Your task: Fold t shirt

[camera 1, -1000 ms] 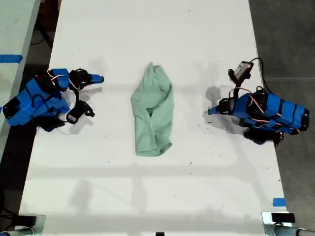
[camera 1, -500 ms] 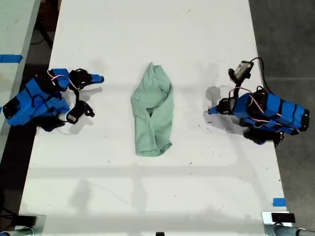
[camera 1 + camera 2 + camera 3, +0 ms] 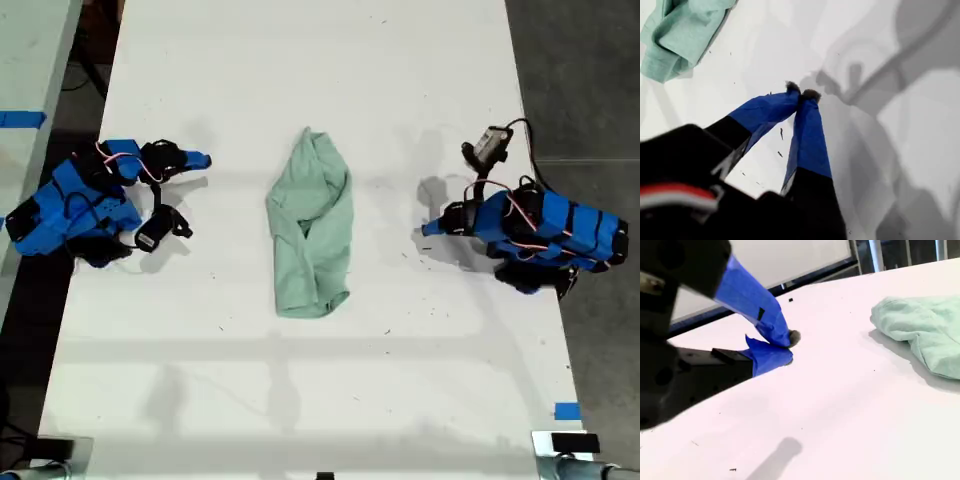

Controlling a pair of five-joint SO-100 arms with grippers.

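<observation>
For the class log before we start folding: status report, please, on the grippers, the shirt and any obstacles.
My first gripper shut, empty. My second gripper shut, empty, resting low on the table. T shirt bunched mid-table, untouched, between both arms. Nothing in the way.

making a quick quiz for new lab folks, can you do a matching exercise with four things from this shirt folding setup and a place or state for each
Things:
1. t shirt
2. my first gripper
3. table
4. blue tape piece

Place or state:
a. near the exterior view's lower right corner
b. fingers closed, tips touching
c. white, bare around the bundle
d. crumpled in a long bundle mid-table, untouched

Pairs: 1-d, 2-b, 3-c, 4-a
</observation>
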